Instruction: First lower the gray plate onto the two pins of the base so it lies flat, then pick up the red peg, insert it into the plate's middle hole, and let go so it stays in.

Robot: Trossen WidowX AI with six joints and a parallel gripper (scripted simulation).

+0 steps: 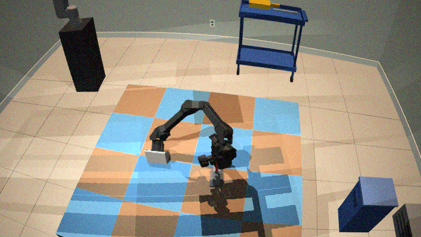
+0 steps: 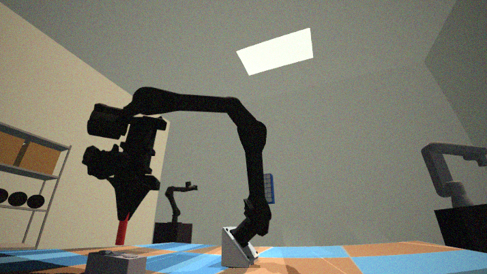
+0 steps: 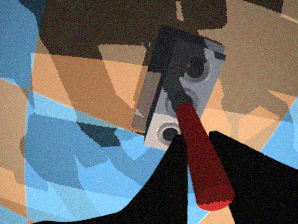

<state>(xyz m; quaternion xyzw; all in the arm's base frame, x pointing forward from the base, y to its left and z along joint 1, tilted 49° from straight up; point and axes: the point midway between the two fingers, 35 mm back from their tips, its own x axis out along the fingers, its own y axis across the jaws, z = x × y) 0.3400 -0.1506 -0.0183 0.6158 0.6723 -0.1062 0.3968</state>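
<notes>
The claw [image 1: 217, 163] [image 2: 124, 218] [image 3: 196, 140] points downward, its fingers narrowed upon the red peg [image 1: 216, 167] [image 2: 121, 232] [image 3: 206, 157], which they grip near its upper part. The peg leans slightly in the exterior view; its lower end hangs above the gray block [image 1: 216, 178] [image 2: 116, 264] [image 3: 212, 75], with a visible gap between them. The peg is therefore outside the middle hole.

In the wrist view, the block's top face bears three round features in a row. The peg's far end overlaps the middle one, while dark openings show at the two outer ones. Gray plate and base cannot be told apart with certainty, nor can the seating of the plate on its pins. The block stands on a blue and orange checkered surface [image 1: 118, 129] [image 2: 392, 262] [image 3: 50, 150], crossed by irregular shadows.

Above the claw, the black arm [image 1: 177, 118] [image 2: 204, 103] arches back to a pale wedge-shaped mount [image 1: 156, 157] [image 2: 232, 250], well apart from the block.

Farther out, the top view includes a blue cart [image 1: 274, 19] carrying a yellow object [image 1: 259, 3], a black pedestal [image 1: 84, 59] and a blue cabinet [image 1: 378, 191]. The exterior view includes a shelf rack [image 2: 53, 198] and a bright ceiling panel [image 2: 277, 51].
</notes>
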